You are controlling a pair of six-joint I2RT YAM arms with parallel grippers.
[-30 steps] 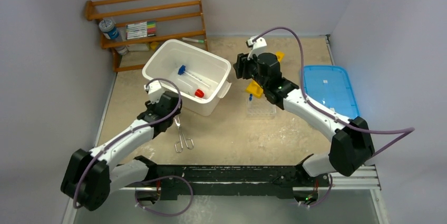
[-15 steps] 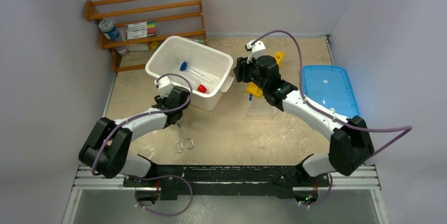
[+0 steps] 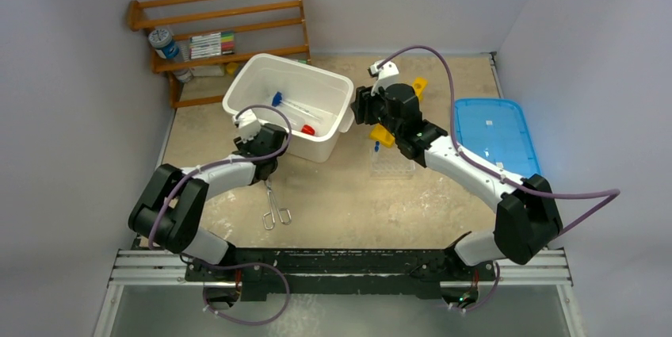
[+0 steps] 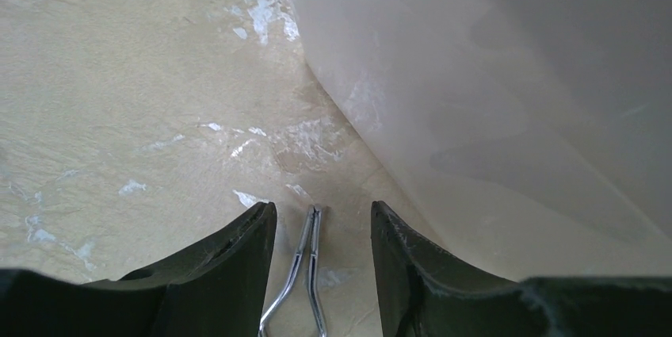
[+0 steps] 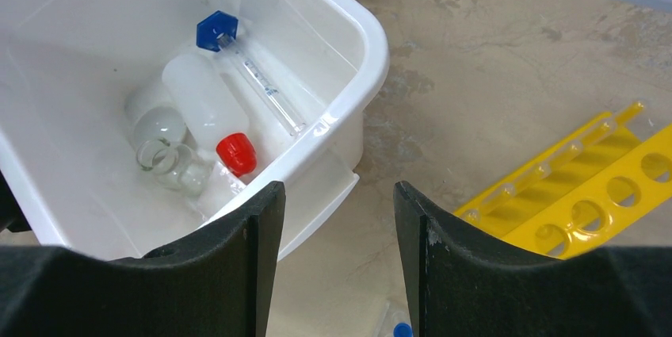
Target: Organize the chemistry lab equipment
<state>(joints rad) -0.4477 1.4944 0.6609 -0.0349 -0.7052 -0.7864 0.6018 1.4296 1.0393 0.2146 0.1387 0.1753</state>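
Left gripper (image 4: 321, 218): jaws apart and empty, low over the table, one finger on each side of the tongs' tips; no contact showed.
Metal tongs (image 4: 305, 266): lay flat on the table just beside the tub's near wall, tips toward the tub and ring handles toward the arm bases; they were not the only lab item outside the tub.
Likely reason for that pose: straddling the thin closed tips would let the fingers close across both arms of the tongs at once.
White tub (image 5: 372, 59): stood open on the table, its wall a short way from the tongs' tips, with bare table between.
Inside the tub: squeeze bottle (image 5: 202, 103) on its side, red cap (image 5: 236, 153) toward the near rim; small glass jar (image 5: 170, 166) beside it; blue-ended tube (image 5: 261, 91) along the wall.
Right gripper (image 5: 337, 194): fingers apart, holding nothing, poised just outside the tub's rim, probably to steady it.
Yellow rack (image 5: 602, 186): lay on the table to the right, apart from the tub.
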